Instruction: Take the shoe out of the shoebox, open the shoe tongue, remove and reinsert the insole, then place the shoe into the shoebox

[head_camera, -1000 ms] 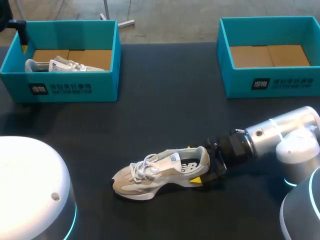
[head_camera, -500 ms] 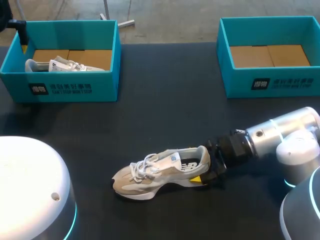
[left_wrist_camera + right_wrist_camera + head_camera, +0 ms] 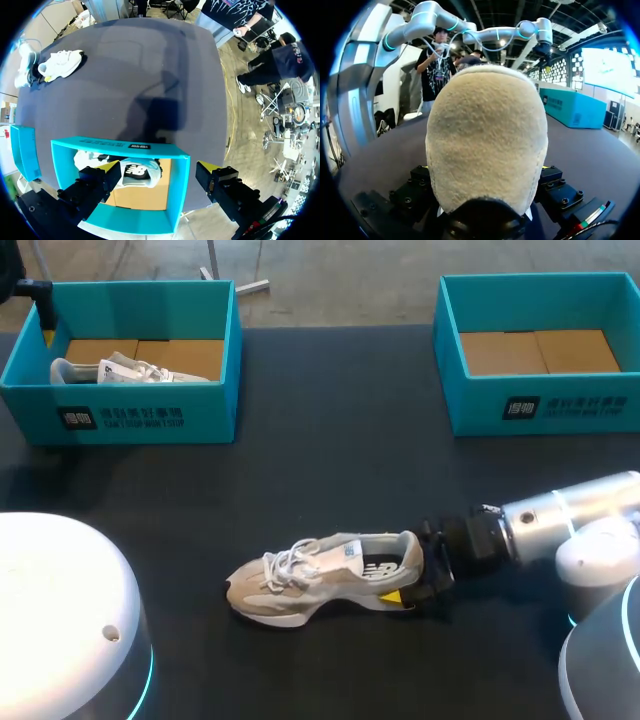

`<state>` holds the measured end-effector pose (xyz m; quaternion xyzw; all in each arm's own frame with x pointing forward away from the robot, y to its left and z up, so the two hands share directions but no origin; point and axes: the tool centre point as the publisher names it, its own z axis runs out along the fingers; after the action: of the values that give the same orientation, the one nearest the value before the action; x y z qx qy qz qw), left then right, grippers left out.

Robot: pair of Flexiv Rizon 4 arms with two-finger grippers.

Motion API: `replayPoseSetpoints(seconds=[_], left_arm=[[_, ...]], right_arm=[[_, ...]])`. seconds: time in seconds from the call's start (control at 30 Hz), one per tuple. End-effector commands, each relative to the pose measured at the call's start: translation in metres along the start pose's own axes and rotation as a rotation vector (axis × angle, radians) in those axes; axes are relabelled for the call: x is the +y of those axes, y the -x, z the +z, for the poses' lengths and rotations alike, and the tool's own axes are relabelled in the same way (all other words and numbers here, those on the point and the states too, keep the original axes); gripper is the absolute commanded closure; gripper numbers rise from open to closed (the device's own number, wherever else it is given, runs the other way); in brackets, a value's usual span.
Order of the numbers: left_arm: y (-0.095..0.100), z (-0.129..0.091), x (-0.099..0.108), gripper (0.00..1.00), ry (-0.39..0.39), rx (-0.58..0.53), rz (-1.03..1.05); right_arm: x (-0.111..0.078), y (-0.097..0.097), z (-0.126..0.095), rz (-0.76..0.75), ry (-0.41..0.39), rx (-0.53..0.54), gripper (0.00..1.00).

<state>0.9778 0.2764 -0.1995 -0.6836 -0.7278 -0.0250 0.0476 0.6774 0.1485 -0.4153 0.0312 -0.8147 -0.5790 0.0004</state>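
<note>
Dark table (image 3: 330, 420), two teal boxes at its far side. Left shoebox (image 3: 150, 415) holds a white shoe (image 3: 120, 368); right shoebox (image 3: 560, 405) shows its cardboard floor. Beige shoe (image 3: 320, 575) lies near the front edge, toe pointing left. Right gripper (image 3: 420, 580) clamps its heel. Left gripper (image 3: 157, 167) hangs over the left shoebox, jaws wide apart.

The silver, cylindrical right arm (image 3: 565, 515) is ringed with cyan light and ended by a black wrist. The white, domed left arm (image 3: 60, 610) is edged in cyan. The left gripper (image 3: 157, 170) and right gripper (image 3: 420, 575) are built of black blocks with yellow tips.
</note>
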Motion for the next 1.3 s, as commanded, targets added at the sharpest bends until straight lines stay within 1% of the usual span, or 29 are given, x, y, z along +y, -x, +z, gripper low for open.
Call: replayPoseSetpoints(seconds=[0.03,0.4,0.6,1.3], left_arm=[[-0.0002,-0.0003,-0.0015,0.0,0.003,0.002,0.0],[-0.0002,-0.0003,-0.0015,0.0,0.003,0.002,0.0],[-0.0002,-0.0003,-0.0015,0.0,0.003,0.002,0.0],[-0.0002,-0.0003,-0.0015,0.0,0.003,0.002,0.0]], right_arm=[[0.004,0.0001,-0.0013,0.001,-0.01,-0.025,1.0],[0.0014,0.008,-0.0001,0.012,-0.005,-0.025,1.0],[-0.0012,0.0068,0.0002,0.022,0.004,-0.026,1.0],[-0.0012,0.0068,0.0002,0.022,0.004,-0.026,1.0]])
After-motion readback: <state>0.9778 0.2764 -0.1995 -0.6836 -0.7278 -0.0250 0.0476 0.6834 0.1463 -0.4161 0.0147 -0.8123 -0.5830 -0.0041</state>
